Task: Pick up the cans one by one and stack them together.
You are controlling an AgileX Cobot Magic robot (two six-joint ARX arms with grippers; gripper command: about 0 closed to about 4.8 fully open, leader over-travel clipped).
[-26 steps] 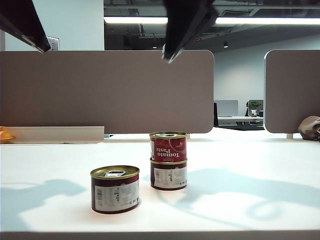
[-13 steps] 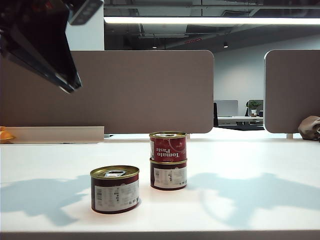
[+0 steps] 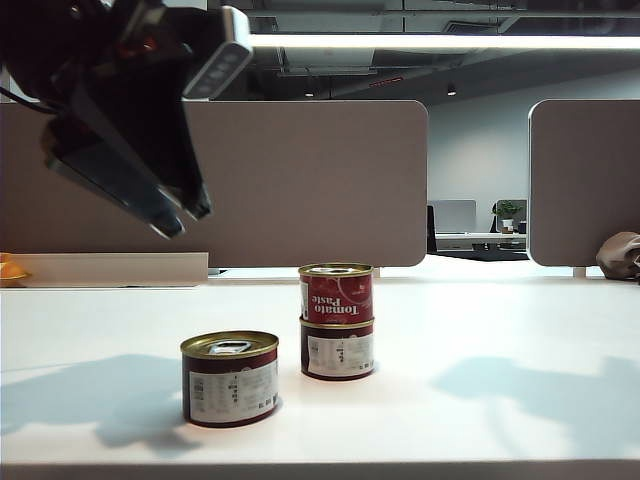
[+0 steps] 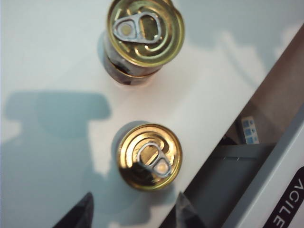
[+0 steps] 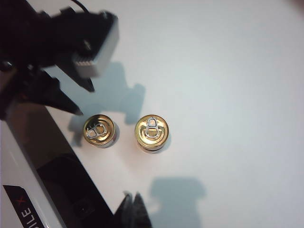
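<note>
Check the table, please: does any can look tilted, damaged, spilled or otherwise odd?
One oddity: the top can of the stack sits upright but with its "Tomato Paste" label inverted, on the bottom can. The single can stands upright. Nothing spilled. The left gripper hovers open; the right gripper is shut.

Three short, squat cans with gold pull-tab lids and dark red labels stand upright on the white worktop (image 3: 500,330). Two of them form a stack: the top can (image 3: 336,293) shows "Tomato Paste" upside down in white letters, and it sits squarely on the bottom can (image 3: 337,351), whose white text panel faces the exterior camera. The single can (image 3: 230,379) stands apart, nearer the front edge and to the left of the stack, its white panel also facing forward.
</note>
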